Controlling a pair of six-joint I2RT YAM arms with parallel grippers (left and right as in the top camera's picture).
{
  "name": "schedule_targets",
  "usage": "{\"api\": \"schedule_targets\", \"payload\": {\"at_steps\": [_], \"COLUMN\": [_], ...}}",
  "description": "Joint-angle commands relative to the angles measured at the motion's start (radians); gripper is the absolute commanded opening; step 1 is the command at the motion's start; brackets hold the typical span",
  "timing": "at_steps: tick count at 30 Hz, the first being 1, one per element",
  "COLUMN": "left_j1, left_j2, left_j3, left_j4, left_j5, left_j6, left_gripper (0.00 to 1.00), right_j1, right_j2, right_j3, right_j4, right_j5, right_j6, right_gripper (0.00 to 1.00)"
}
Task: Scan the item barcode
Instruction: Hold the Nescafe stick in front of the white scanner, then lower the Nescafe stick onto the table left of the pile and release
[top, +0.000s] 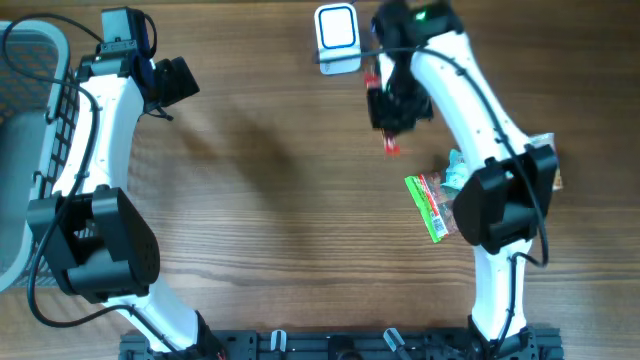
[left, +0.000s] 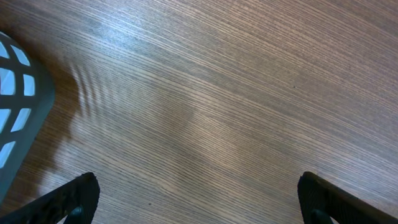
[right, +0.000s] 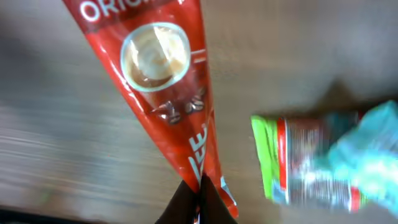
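A red coffee sachet (right: 161, 81) printed with a cup hangs pinched at one end in my right gripper (right: 200, 186), which is shut on it. From overhead, the right gripper (top: 393, 110) holds the sachet (top: 391, 146) above the table. It is just right of and below the white-and-blue barcode scanner (top: 336, 38) at the far edge. No barcode shows on the sachet. My left gripper (top: 180, 80) is at the far left with its jaws wide open. In the left wrist view the left gripper (left: 199, 196) has only bare wood between its fingers.
A green-and-red packet (top: 428, 205) and a teal packet (top: 455, 172) lie beside the right arm's elbow. Both show blurred in the right wrist view, green-and-red packet (right: 298, 158) and teal packet (right: 367, 155). A grey mesh basket (top: 30, 120) stands at the left edge, its corner (left: 18, 99) near the left gripper.
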Motion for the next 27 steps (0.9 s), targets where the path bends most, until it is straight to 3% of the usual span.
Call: {"api": "schedule_targets", "payload": {"at_steps": [1,4,5,6,7,10,15,16,21,27], "left_j1": [0.001,0.001,0.002,0.001,0.002,0.001,0.002,0.002,0.002,0.001], "left_j2": [-0.002,-0.002,-0.002,-0.002,-0.002,-0.002,-0.002,-0.002,-0.002,-0.002], "left_j3": [0.000,0.000,0.000,0.000,0.000,0.000,0.000,0.000,0.000,0.000], "left_j4": [0.002,0.002,0.002,0.002,0.002,0.002,0.002,0.002,0.002,0.002], "left_j5": [0.006,0.006,0.006,0.006,0.006,0.006,0.006,0.006,0.006,0.006], "left_j6": [-0.002,-0.002,-0.002,-0.002,-0.002,-0.002,-0.002,-0.002,-0.002,-0.002], "left_gripper": [1.00,1.00,1.00,1.00,1.00,1.00,1.00,1.00,1.00,1.00], "right_j1": [0.029,0.029,0.029,0.029,0.029,0.026,-0.010,-0.018,-0.027,-0.027], "right_j2": [-0.013,-0.013,-0.013,-0.013,-0.020,-0.066,-0.197,-0.214,-0.220,-0.220], "right_j3": [-0.241,-0.434,-0.464,-0.474,-0.473,-0.444,-0.365,-0.365,-0.368,-0.368], "right_j4": [0.083,0.202,0.221,0.222,0.223,0.231,0.254,0.267,0.369,0.700], "right_j5": [0.076,0.069,0.065,0.065,0.065,0.065,0.066,0.074,0.073,0.073], "right_j6": [0.066,0.066,0.058,0.037,0.027,0.013,-0.041,-0.056,-0.073,-0.072], "right_gripper": [0.05,0.05,0.11,0.29,0.38,0.55,0.60,1.00,1.00,1.00]}}
